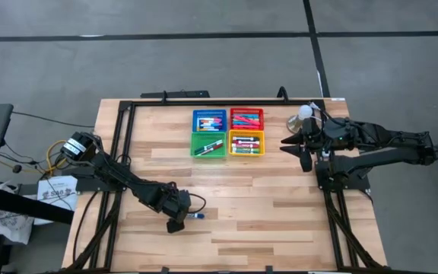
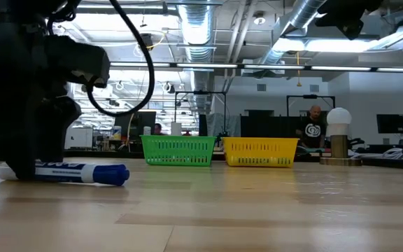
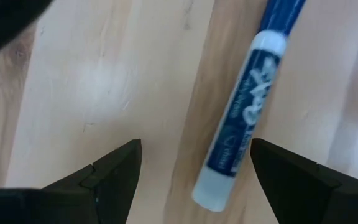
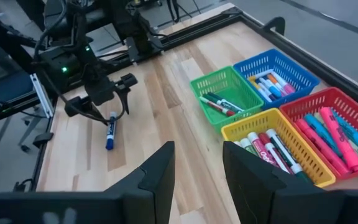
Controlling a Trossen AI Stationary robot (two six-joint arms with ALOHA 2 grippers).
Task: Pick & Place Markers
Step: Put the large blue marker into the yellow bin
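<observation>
Left claw (image 3: 194, 168) hangs wide over a blue marker (image 3: 248, 109) lying on the worktop (image 1: 265, 205). Right claw (image 4: 197, 165), partly open and empty, waits beside the baskets (image 1: 228, 132).

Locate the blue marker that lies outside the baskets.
In the high view the blue marker lies flat on the table's left-front area, right beside the open left gripper, well in front of the green basket.

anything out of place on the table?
One blue marker lies loose on the wood, apart from the four baskets holding the rest. The left hand is over it, open. Nothing spilled or damaged.
</observation>
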